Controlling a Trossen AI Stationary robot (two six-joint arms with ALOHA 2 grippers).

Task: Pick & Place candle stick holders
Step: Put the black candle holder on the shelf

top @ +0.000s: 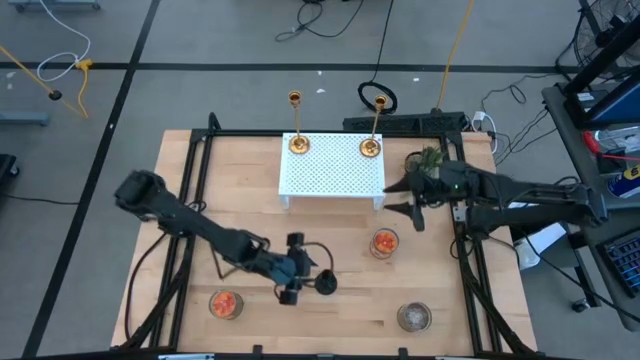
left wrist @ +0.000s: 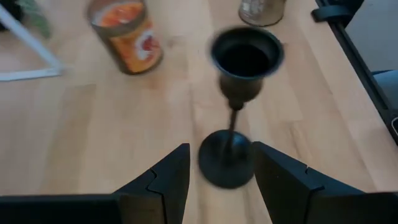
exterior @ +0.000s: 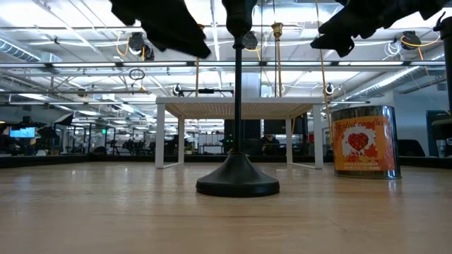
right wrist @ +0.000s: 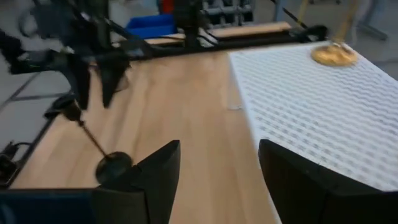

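Wooden desk [top: 330, 240]: left gripper [top: 300, 281], jaws apart, hovers beside the upright black holder [top: 326, 283]; right gripper [top: 398, 198], jaws apart, hangs beside the white rack [top: 332, 168].

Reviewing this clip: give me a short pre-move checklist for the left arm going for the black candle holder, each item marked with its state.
1. black candle holder upright on its base, on the table: ok.
2. left gripper open, fingers either side of the holder's base in the left wrist view, not closed on it: ok.
3. Grip height on the stem: cannot tell.
4. Neighbours apart from the holder: orange-red cup and greyish cup stand clear: ok.
5. right gripper open, beside the white rack, away from the left arm: ok.
6. Rack has room; two gold holders sit along its far edge: ok.
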